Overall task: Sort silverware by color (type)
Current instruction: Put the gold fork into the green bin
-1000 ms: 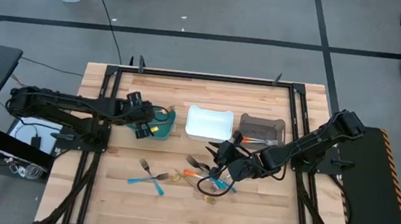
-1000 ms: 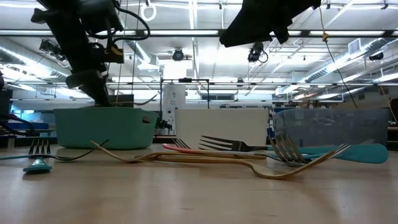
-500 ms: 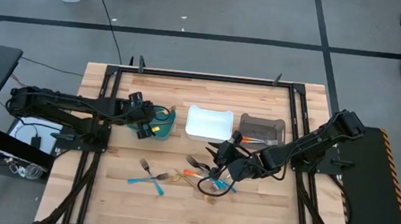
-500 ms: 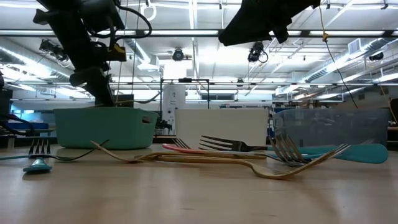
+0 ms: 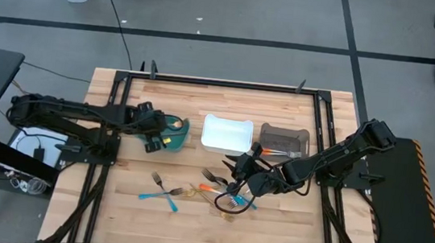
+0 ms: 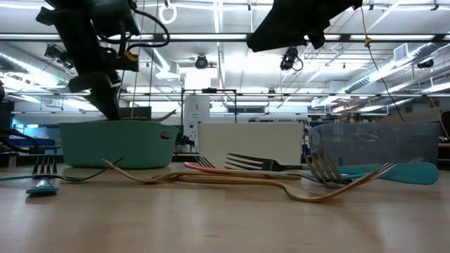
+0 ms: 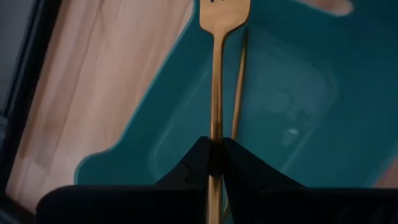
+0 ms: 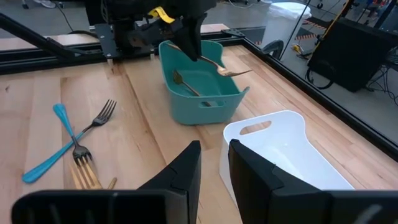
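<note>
My left gripper (image 5: 159,138) hangs over the teal bin (image 5: 176,131) at the table's left, shut on a gold fork (image 7: 215,81). A second gold fork (image 8: 185,84) lies inside that bin. My right gripper (image 5: 238,172) hovers above the loose silverware (image 5: 222,195) in the middle of the table. Its fingers stand apart with nothing between them (image 8: 214,165). Two blue-handled forks (image 5: 160,192) lie crossed on the wood nearer the left. My left gripper pinches the gold fork's handle (image 7: 215,140) between its two fingers. The fingers slant down from the table's left side, and the fork sticks straight out ahead of them. It is lifted clear, with its head (image 8: 233,73) out over the teal bin's inside.
A white bin (image 5: 227,133) and a grey bin (image 5: 284,139) stand in a row to the right of the teal one. A black frame (image 5: 221,82) runs around the tabletop. Bare wood lies along the near edge and behind the bins.
My left gripper has tipped a little over the teal bin while staying in place. The held fork has swung with it, and in the low view its head now shows just above the bin's rim. My right gripper has kept still.
</note>
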Controlling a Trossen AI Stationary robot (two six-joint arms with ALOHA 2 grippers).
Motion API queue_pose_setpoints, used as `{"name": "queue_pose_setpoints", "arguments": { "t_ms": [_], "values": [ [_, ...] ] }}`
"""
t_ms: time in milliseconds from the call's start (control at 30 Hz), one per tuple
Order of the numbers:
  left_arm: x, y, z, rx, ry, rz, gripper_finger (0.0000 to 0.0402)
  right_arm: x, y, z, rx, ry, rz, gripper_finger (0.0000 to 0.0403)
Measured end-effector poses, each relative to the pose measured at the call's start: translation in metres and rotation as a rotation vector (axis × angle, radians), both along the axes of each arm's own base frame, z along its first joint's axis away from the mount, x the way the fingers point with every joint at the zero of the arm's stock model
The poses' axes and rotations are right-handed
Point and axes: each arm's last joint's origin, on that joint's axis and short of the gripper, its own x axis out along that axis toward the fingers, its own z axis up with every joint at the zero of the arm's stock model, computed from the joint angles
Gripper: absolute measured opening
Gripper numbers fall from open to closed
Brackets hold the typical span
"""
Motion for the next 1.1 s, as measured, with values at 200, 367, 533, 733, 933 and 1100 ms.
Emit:
{"name": "queue_pose_setpoints", "arguments": {
  "t_ms": [200,367,533,733,933,1100],
  "values": [
    [0.0002,0.0026,0.0,-0.013,-0.004,-0.005,0.0039,0.0,0.0,0.0,0.0,-0.001,0.0,0.0089],
    [0.0004,0.0023,0.0,-0.016,-0.006,-0.007,0.0039,0.0002,0.0001,0.0003,0.001,-0.003,0.0,0.0089],
    [0.0,0.0015,-0.0004,-0.026,-0.002,-0.014,0.006,0.0003,0.0001,0.0005,0.002,-0.006,-0.001,0.0089],
    [-0.0009,0.0015,-0.0008,-0.03,0.007,-0.007,0.0117,0.0003,0.0001,0.0006,0.003,-0.007,-0.001,0.0089],
    [0.0004,0.0016,-0.0003,-0.033,-0.012,-0.002,0.0136,0.0003,0.0001,0.0006,0.003,-0.007,-0.001,0.0089],
    [0.0042,0.0021,0.0015,-0.03,-0.059,0.001,0.0137,0.0006,0.0003,0.0011,0.005,-0.014,-0.001,0.0089]
  ]
}}
